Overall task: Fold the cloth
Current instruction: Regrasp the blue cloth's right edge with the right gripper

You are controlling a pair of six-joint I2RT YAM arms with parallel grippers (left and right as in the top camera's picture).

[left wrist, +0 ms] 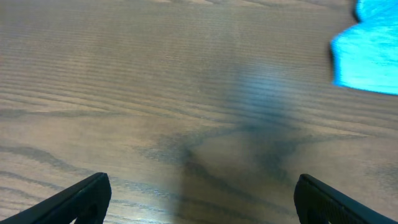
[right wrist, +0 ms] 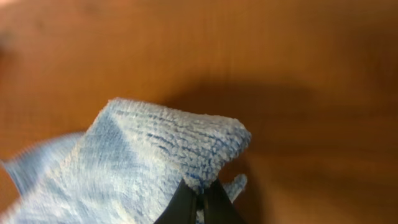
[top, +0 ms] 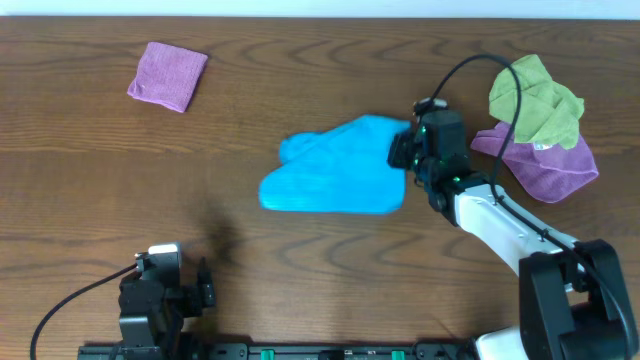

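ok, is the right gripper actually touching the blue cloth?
Touching. The right wrist view shows the right gripper pinched shut on a raised corner of the blue cloth.

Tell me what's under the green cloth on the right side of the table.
A purple cloth lies under the green cloth, showing below it and at its left. The rest of it, and anything else beneath, is covered.

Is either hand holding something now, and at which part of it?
The right hand is shut on the blue cloth, pinching a lifted fold at its edge. The left hand is open and holds nothing.
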